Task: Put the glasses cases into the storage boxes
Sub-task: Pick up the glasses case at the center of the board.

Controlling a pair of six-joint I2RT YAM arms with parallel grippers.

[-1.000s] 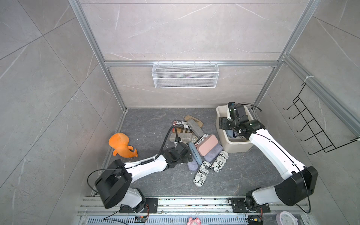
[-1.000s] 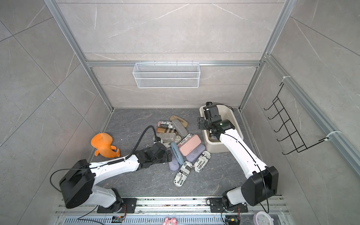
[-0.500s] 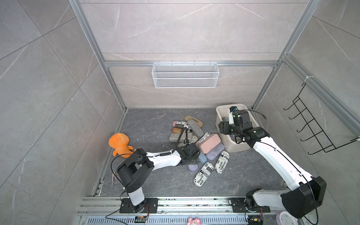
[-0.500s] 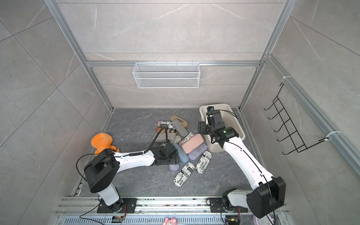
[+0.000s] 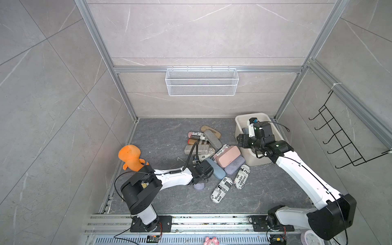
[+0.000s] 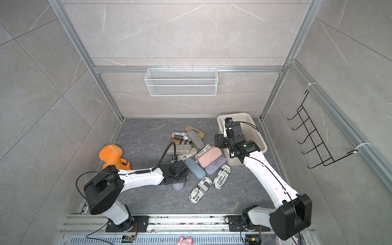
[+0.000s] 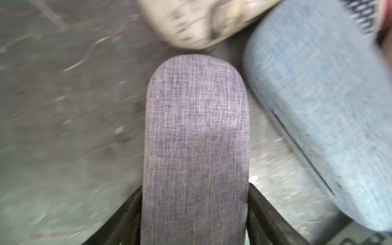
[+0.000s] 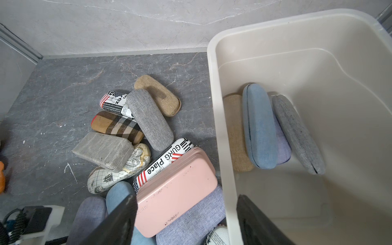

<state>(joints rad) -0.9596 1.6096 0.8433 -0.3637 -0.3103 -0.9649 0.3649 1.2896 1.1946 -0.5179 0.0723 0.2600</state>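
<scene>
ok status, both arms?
Left gripper clamped on lilac case, on floor. Right gripper open, empty, over tub rim. Four cases in tub; blue case crowds left.

An orange plush toy [image 5: 131,157] lay on the grey floor [image 5: 161,135] near the left wall. A white mesh basket [image 5: 201,81] hung on the back wall, a black hook rack [image 5: 339,140] on the right wall.

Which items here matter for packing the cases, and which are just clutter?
Job: glasses cases piled on the floor; lilac case between the left gripper's fingers; four cases already inside the cream tub.
Clutter: orange plush toy; wire basket; black hook rack.
</scene>
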